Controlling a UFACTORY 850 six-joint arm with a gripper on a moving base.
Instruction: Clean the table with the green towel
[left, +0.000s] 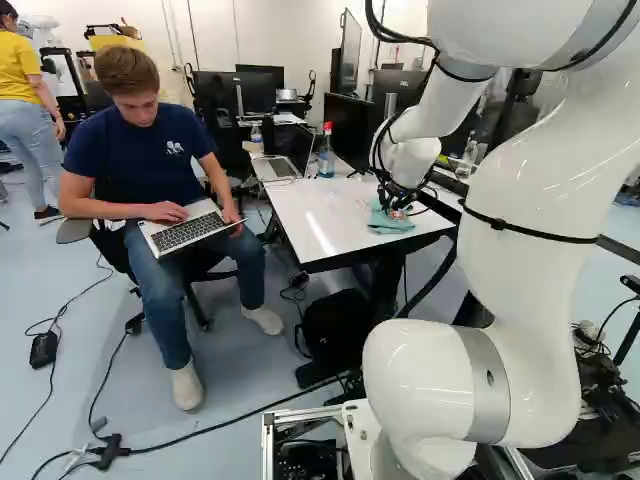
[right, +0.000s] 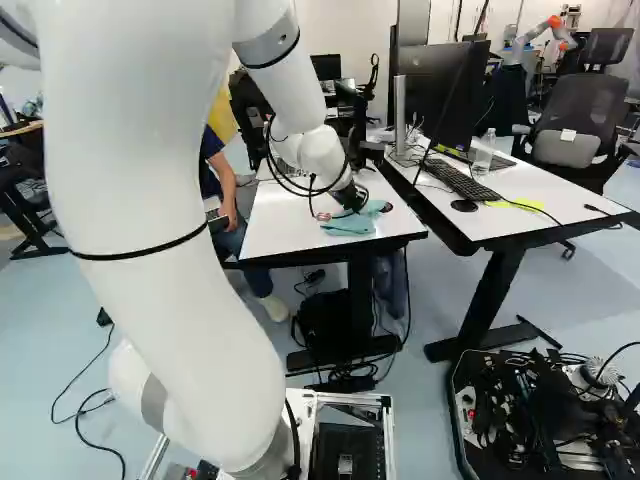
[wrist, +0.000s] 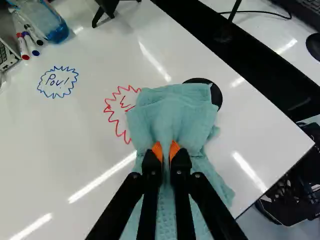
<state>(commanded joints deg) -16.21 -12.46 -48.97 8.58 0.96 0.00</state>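
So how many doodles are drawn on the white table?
2: a blue doodle near the marker pens, and a red doodle partly covered by the green towel. More could be hidden under the towel.

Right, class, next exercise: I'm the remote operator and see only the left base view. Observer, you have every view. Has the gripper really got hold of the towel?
Observer: Yes, the wrist view shows the gripper pinching the towel between its orange pads.
Operator: What shape is the mark beside it?
Observer: A red jagged outline, partly covered by the towel.
Operator: Anything drawn nearer the bottle?
Observer: Yes, a blue jagged outline with writing inside.
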